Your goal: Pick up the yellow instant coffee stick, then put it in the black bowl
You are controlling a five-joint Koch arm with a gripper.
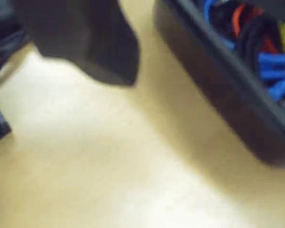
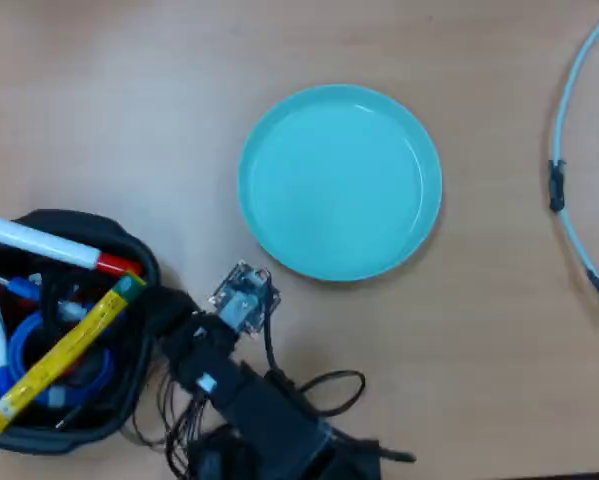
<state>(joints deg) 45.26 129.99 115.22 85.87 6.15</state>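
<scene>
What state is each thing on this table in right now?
yellow instant coffee stick: lying slanted across the black bowl, its ends on the rim.
black bowl: upright, full of cables and pens.
white marker: capped, resting across the bowl's rim.
teal plate: empty, flat on the table.
gripper: beside the bowl, holding nothing visible; fully open.

I can read no text, label or number here; any print on the yellow instant coffee stick point(image 2: 59, 355) is too small.
</scene>
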